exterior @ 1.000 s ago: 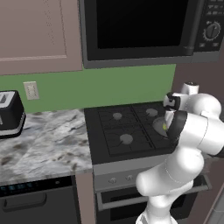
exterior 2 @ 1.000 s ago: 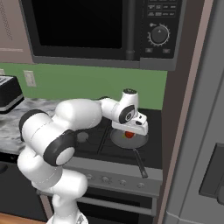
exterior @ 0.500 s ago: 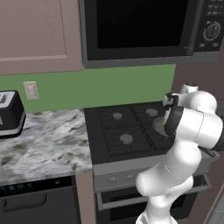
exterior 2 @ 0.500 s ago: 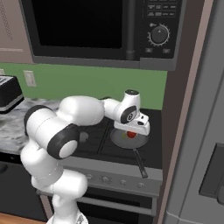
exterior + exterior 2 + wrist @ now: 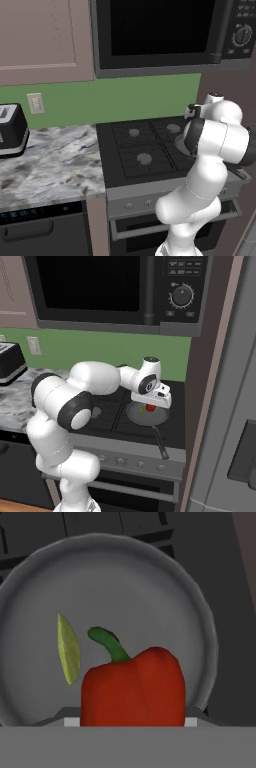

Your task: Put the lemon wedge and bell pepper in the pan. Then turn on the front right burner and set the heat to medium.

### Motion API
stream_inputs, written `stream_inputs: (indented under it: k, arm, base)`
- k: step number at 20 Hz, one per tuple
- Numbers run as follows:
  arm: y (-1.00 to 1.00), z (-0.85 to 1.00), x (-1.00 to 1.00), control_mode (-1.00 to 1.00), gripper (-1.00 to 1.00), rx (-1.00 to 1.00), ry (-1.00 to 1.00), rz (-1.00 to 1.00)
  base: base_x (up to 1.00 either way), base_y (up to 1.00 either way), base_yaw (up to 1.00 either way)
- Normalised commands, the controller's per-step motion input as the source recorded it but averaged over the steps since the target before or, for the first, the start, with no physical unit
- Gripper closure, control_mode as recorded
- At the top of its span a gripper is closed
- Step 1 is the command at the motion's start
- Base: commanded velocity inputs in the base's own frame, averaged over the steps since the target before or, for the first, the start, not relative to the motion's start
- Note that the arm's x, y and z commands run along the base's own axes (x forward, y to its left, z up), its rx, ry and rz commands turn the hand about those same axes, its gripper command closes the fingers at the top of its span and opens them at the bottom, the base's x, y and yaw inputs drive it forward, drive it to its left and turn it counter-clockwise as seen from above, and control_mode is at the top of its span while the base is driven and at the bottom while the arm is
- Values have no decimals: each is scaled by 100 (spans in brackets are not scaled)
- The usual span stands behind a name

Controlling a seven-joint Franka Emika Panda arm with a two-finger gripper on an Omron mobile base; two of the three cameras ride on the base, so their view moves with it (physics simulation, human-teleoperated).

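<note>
A: Where is the pepper [image 5: 132, 687]?

B: In the hand view it sits low and close, red with a green stem, over the pan [image 5: 200, 612]. Its lower part is cut off by the bottom of that view, so I cannot tell whether it rests on the pan floor or hangs above it.

A: And the hand [image 5: 156, 399]?

B: From the right it hovers just over the pan [image 5: 135, 415], with the pepper [image 5: 150, 407] showing as a red spot directly beneath it. The fingertips show on both sides of the pepper in the hand view but are too small to read from the base, so I cannot tell whether the hand grips the pepper or stands apart from it.

A: The lemon [image 5: 68, 649]?

B: It lies in the pan, just left of the pepper's stem, a thin pale yellow-green sliver. From the right it is a tiny pale speck [image 5: 141, 410] beside the pepper.

A: The left base view?

B: The arm's white elbow covers the right side of the stove [image 5: 125, 150]. Only an edge of the pan [image 5: 178, 145] peeks out; 3 burner caps stay visible. The pan handle [image 5: 160, 441] points toward the stove's front edge. A toaster [image 5: 11, 130] is cut off at the left of the table [image 5: 50, 160].
</note>
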Motion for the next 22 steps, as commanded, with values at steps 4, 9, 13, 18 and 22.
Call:
stream_inputs:
  k: [4, 9, 13, 18, 22]
  arm:
    - [0, -21, 0, -100, 100, 0, 1, 0]
    - [0, -19, 0, -100, 100, 0, 0, 0]
    - [0, -10, 0, -100, 100, 0, 0, 0]
    - [0, -10, 0, -100, 100, 0, 0, 1]
    - [2, -8, 0, -100, 100, 0, 0, 3]
  base:
    - [0, 0, 0]
    - [0, 0, 0]
    - [0, 0, 0]
    - [0, 0, 0]
    - [0, 0, 0]
